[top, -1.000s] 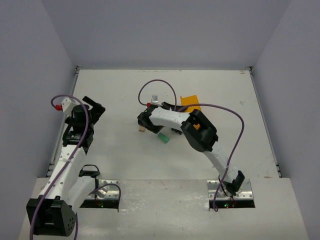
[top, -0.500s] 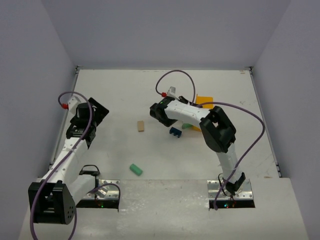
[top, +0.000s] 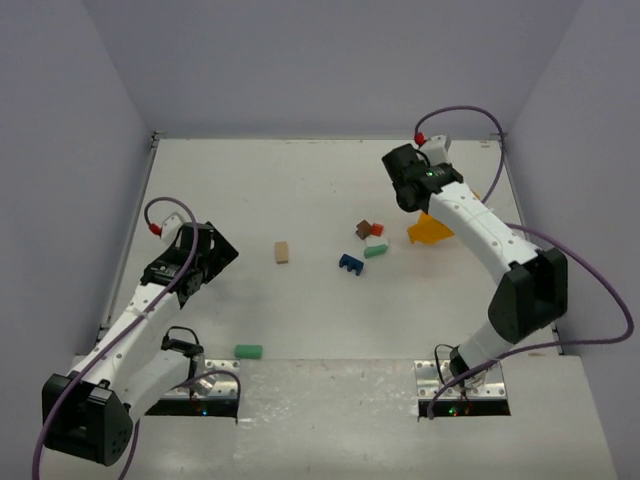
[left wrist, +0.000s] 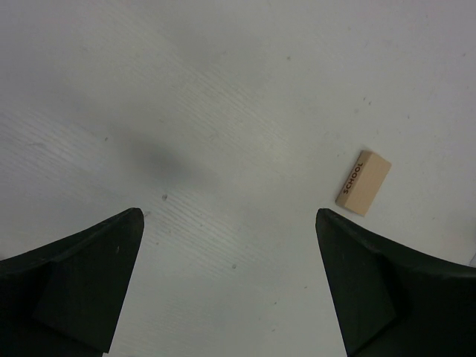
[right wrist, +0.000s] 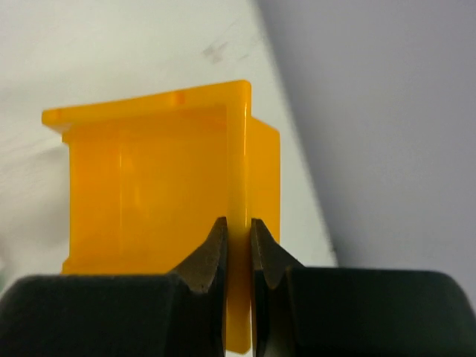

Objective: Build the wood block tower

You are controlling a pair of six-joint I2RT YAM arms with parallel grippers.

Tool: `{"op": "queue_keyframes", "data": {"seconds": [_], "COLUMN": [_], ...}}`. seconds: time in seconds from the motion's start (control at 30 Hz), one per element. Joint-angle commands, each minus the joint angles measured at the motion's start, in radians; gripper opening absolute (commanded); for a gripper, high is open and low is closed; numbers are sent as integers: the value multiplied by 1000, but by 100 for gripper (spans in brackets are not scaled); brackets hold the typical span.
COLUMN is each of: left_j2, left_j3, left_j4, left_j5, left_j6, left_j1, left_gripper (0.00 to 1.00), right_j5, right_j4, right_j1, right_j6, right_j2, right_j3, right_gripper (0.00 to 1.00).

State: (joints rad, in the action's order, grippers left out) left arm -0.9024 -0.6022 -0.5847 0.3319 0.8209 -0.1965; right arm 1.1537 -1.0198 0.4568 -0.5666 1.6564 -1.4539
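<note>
No tower stands. The wooden blocks lie loose on the table: a tan block (top: pixel 282 252), a blue one (top: pixel 350 263), a green one (top: pixel 375 251), a red one (top: pixel 377 229) beside a brown one (top: pixel 364 230), and another green one (top: pixel 248 351) near the front edge. My left gripper (top: pixel 212 256) is open and empty, left of the tan block. In the left wrist view the gripper (left wrist: pixel 227 216) is open above bare table and the tan block (left wrist: pixel 363 182) lies ahead to the right. My right gripper (right wrist: pixel 238 223) is shut on a wall of the yellow bin (right wrist: pixel 149 178).
In the top view the yellow bin (top: pixel 430 230) hangs from my right gripper (top: pixel 420 208) at the far right, just right of the block cluster. The table's right edge and the side wall are close behind it.
</note>
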Motion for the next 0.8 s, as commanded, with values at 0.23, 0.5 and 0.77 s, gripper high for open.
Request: {"op": "queue_keyframes", "data": {"seconds": [0.23, 0.5, 0.77], "left_j2": [-92, -145, -153], "left_j3": [-48, 2, -4], "left_j4": [-230, -229, -150], "left_j5": [-42, -89, -70], "left_j6": [102, 163, 173], "left_j1": [-67, -77, -78], "left_gripper": [100, 100, 100], "right_j5": [-797, -1044, -1093], "right_j4": [652, 821, 946], "right_j1": [-205, -424, -568], "right_j6": [214, 29, -44], "right_j2": [-139, -13, 125], "right_j3": [208, 225, 250], "right_gripper": [0, 0, 1]}}
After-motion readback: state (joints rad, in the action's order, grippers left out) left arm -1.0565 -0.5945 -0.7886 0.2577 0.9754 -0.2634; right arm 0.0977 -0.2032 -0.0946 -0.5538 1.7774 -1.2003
